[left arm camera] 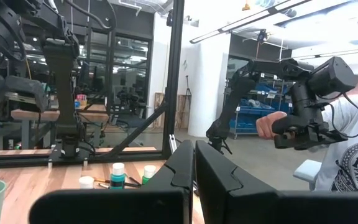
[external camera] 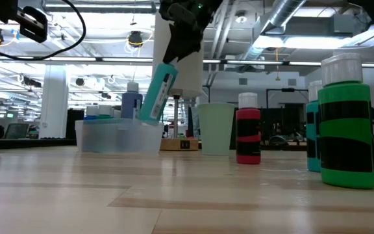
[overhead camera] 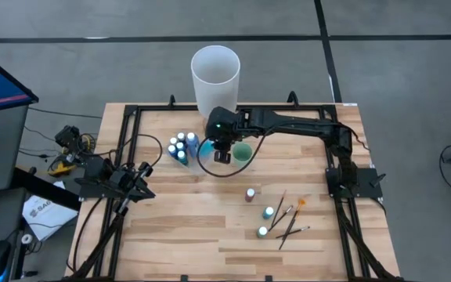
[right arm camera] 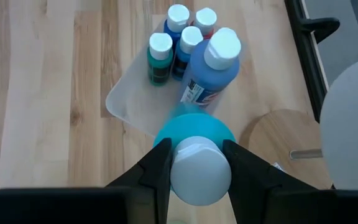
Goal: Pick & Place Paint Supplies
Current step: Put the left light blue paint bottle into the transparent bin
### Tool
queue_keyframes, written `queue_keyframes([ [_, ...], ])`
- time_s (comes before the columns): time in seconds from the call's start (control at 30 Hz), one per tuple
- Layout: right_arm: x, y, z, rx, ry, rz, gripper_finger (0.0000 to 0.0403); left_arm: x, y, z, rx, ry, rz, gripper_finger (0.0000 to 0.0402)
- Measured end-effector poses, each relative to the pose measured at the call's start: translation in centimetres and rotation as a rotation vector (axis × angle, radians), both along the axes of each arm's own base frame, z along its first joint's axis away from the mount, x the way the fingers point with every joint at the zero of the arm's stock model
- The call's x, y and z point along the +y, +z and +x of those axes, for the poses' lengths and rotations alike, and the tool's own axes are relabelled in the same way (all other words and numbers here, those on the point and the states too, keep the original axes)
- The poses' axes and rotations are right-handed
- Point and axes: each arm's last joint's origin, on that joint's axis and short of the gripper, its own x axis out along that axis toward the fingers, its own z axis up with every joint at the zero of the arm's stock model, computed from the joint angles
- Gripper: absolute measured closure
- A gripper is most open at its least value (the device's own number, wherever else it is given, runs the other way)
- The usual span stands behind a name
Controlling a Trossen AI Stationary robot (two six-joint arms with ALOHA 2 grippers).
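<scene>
My right gripper (overhead camera: 221,153) hangs over the clear tray (right arm camera: 129,102) at the table's middle, shut on a teal paint bottle (external camera: 158,91). Several white-capped bottles (right arm camera: 188,43), blue, teal and red, stand upright in the tray. On the table's near right stand a reddish bottle (overhead camera: 250,193), a teal one (overhead camera: 268,212) and a green one (overhead camera: 262,232), with thin dark brushes (overhead camera: 290,218) lying beside them. My left gripper (left arm camera: 194,177) waits shut at the table's left side. My right gripper pinches the teal bottle by its white cap (right arm camera: 199,171), one finger (right arm camera: 159,168) on each side of the cap. The fingers come slanting down from above. The bottle hangs tilted below them, its bottom end (external camera: 149,119) at the tray's rim, near the big blue bottle (right arm camera: 210,68).
A tall white cylinder (overhead camera: 215,74) stands at the far edge, just behind the tray. A small green cup (overhead camera: 243,151) sits right of the tray. Black frame rails (overhead camera: 131,117) border the tabletop. A person holding hand controllers (left arm camera: 303,134) shows beyond the table.
</scene>
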Motion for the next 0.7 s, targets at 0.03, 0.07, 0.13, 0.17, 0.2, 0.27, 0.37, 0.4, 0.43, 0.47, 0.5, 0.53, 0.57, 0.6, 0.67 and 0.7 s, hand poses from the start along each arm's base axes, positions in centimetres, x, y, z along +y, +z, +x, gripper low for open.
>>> queue_keyframes([
  [0.03, -0.1, 0.0, 0.0, 0.001, -0.003, 0.001, 0.0291, 0.0, 0.0, 0.0, -0.001, 0.0, -0.001, 0.04],
  [0.07, -0.2, 0.0, 0.0, 0.002, -0.005, 0.004, 0.0291, 0.0, 0.0, 0.0, -0.001, 0.0, -0.001, 0.04],
  [0.13, -0.3, -0.4, 0.0, -0.002, -0.007, 0.004, 0.0291, 0.0, 0.0, 0.0, -0.002, 0.0, -0.001, 0.04],
  [0.17, -0.3, -0.6, 0.1, -0.001, -0.007, 0.005, 0.0291, 0.0, 0.0, 0.0, -0.003, 0.0, -0.002, 0.04],
  [0.2, -0.4, -0.8, 0.0, 0.007, -0.008, 0.006, 0.0291, 0.0, 0.0, 0.0, -0.004, 0.0, -0.003, 0.04],
  [0.27, -0.5, -1.2, 0.0, 0.017, -0.009, 0.011, 0.0291, 0.0, 0.1, 0.0, -0.006, 0.0, -0.005, 0.04],
  [0.37, -0.7, -1.2, 0.1, 0.003, -0.014, 0.008, 0.0291, 0.0, 0.1, 0.0, -0.006, 0.0, -0.005, 0.04],
  [0.4, -0.8, -1.2, 0.1, -0.002, -0.015, 0.007, 0.0291, 0.0, 0.1, 0.0, -0.006, 0.0, -0.005, 0.04],
  [0.43, -0.9, -1.2, 0.1, -0.004, -0.015, 0.005, 0.0291, 0.0, 0.1, 0.0, -0.006, 0.0, -0.005, 0.04],
  [0.47, -1.0, -1.2, 0.1, -0.008, -0.016, 0.004, 0.0291, 0.0, 0.1, 0.0, -0.007, 0.0, -0.006, 0.04],
  [0.5, -1.2, -1.1, 0.2, -0.014, -0.017, 0.006, 0.0291, 0.0, 0.1, 0.0, -0.007, 0.0, -0.006, 0.04],
  [0.53, -1.2, -1.1, 0.2, -0.019, -0.013, 0.012, 0.0291, 0.0, 0.1, 0.0, -0.007, 0.0, -0.006, 0.04],
  [0.57, -1.3, -1.4, 0.3, -0.019, -0.012, 0.016, 0.0291, 0.0, 0.1, 0.0, -0.007, 0.0, -0.006, 0.04],
  [0.6, -1.4, -1.9, 0.7, -0.019, -0.009, 0.018, 0.0291, 0.0, 0.1, 0.0, -0.007, 0.0, -0.006, 0.04],
  [0.67, -1.5, -2.8, 1.1, -0.001, -0.009, 0.026, 0.0291, 0.0, 0.1, 0.0, -0.007, 0.0, -0.006, 0.04],
  [0.7, -1.5, -3.3, 1.1, 0.025, -0.009, 0.035, 0.0291, 0.0, 0.1, 0.0, -0.008, 0.0, -0.006, 0.04],
])
